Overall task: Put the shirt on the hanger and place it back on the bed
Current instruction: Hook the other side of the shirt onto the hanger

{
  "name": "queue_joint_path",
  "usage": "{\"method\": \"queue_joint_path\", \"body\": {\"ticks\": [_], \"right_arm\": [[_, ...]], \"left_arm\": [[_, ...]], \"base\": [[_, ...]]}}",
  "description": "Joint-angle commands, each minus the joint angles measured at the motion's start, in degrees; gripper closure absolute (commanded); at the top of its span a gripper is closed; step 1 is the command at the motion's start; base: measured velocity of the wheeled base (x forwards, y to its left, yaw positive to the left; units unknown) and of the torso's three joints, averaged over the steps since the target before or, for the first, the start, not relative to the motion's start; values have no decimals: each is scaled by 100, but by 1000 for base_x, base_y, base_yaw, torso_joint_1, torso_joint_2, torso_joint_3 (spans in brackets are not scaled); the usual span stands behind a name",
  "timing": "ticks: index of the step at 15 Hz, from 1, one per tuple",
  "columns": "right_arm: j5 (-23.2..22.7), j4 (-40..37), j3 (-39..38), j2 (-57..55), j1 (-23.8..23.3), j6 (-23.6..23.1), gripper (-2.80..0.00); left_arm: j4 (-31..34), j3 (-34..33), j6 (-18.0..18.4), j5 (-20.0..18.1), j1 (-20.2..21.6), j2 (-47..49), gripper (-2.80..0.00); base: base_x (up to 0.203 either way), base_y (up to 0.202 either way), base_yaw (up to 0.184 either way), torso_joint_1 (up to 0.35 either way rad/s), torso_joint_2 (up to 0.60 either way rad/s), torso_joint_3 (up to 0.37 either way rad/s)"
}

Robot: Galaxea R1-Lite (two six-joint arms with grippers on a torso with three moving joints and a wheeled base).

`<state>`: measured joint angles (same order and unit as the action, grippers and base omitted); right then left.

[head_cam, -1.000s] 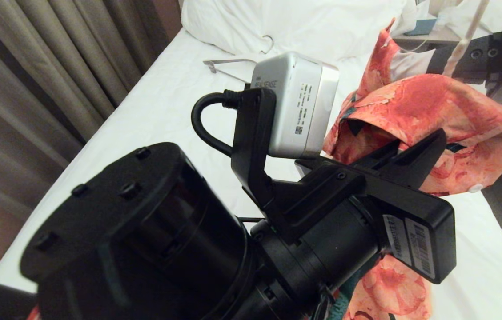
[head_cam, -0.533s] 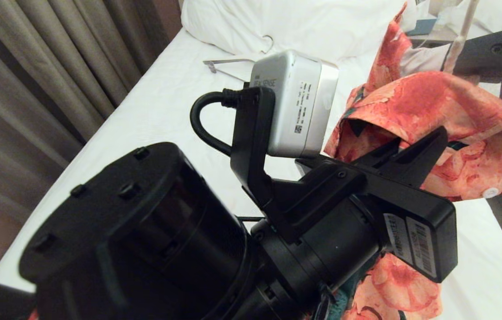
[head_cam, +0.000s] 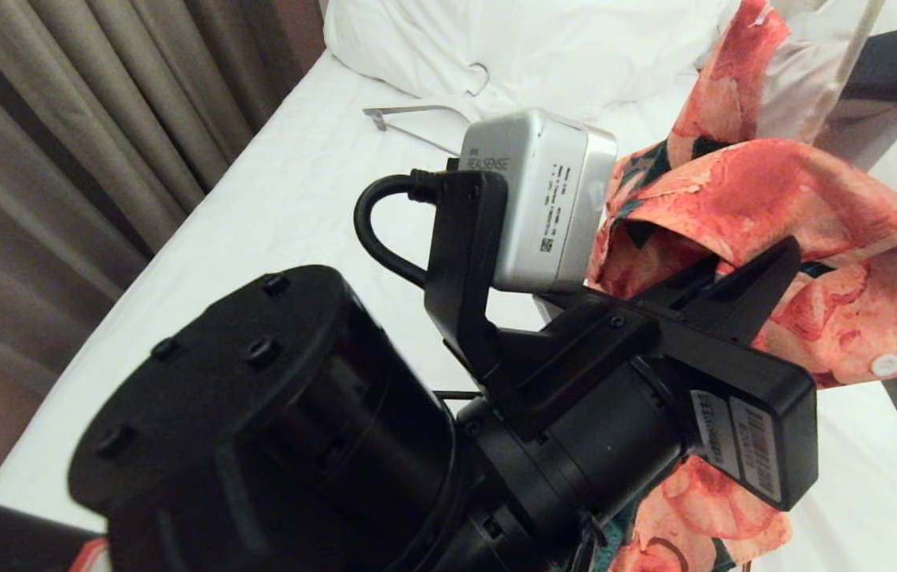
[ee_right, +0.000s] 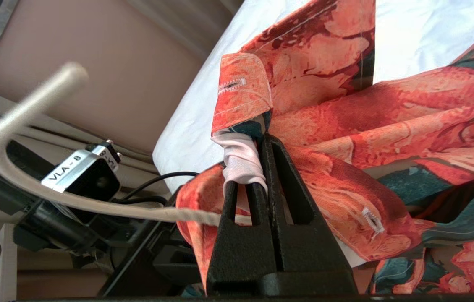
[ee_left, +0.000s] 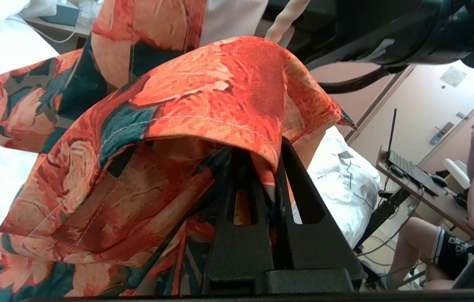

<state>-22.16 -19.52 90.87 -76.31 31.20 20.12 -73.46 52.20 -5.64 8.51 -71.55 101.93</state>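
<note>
Grippers: left gripper [ee_left: 262, 167] and right gripper [ee_right: 257, 167] raised, clamping shirt [head_cam: 774, 199] above bed [head_cam: 273, 206].

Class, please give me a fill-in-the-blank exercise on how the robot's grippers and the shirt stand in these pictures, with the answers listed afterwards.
1. Both grippers are shut on the ____.
2. The left gripper pinches a fold of floral fabric held up above the white ____.
3. Beside the right gripper, the cream hanger ends in a curved ____.
4. A second hanger lies on the sheet near the ____.

Missing words: shirt; bed; hook; pillow
</note>
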Motion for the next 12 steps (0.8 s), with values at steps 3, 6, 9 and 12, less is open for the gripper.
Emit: {"method": "queue_joint_path", "body": {"ticks": [3,6,9,12], "right_arm": [[-51,-35,-17,99,53,10,0],[-34,-50,-33,142,52,10,0],[-51,-209,-32,221,61,10,-280],[-51,-285,-25,285,62,10,-280]], "left_arm": [[-46,9,-7,10,0,38,0],[-46,18,-7,10,0,29,0],[-42,35,-2,10,47,12,0],[-46,45,2,10,62,3,0]], "base": [[0,0,0,0,0,0],[0,0,0,0,0,0],[0,0,0,0,0,0],[0,0,0,0,0,0]]}}
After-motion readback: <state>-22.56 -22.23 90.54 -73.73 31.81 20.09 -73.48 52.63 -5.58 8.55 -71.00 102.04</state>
